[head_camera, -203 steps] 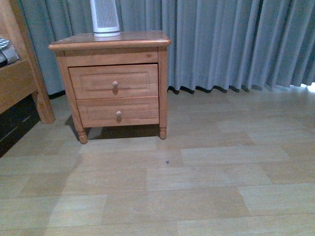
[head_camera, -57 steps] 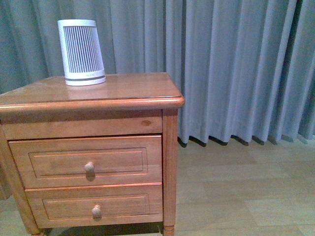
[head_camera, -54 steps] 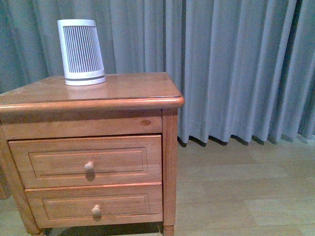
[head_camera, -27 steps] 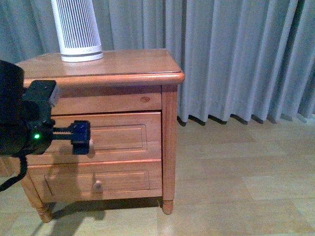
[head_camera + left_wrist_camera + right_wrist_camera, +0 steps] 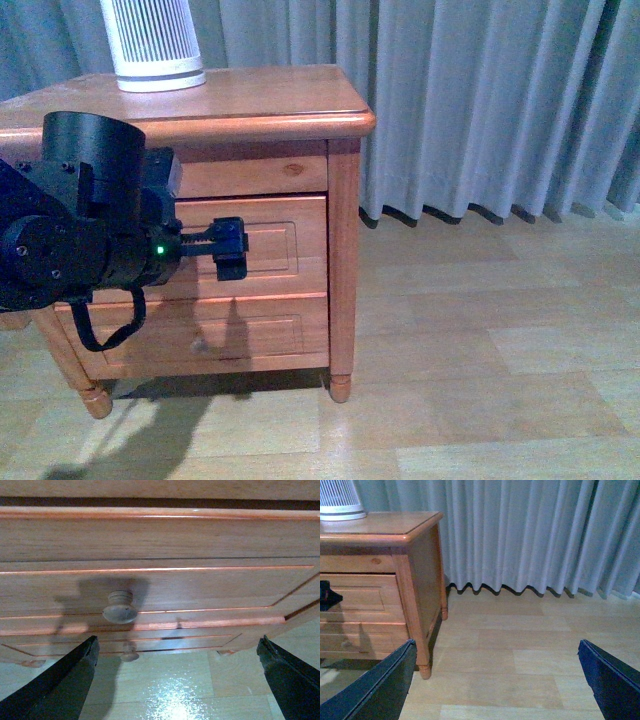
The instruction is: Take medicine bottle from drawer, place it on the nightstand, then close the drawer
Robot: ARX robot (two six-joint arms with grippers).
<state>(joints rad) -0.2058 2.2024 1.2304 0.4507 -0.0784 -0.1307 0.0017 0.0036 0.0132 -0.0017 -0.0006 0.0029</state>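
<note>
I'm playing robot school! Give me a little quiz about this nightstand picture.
1. True or false: the top drawer is shut.
2. What stands on the nightstand? A) a lamp B) a white ribbed gadget C) a book
3. Is the left tool open or shut?
Key: 1 true; 2 B; 3 open, as its fingers are spread wide, with the knob ahead of them.

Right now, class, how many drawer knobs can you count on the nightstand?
2. One knob sits on the upper drawer; the other knob is on the lower drawer beneath it. The upper one is hidden behind my left gripper in the front view, but my left wrist camera shows it.
</note>
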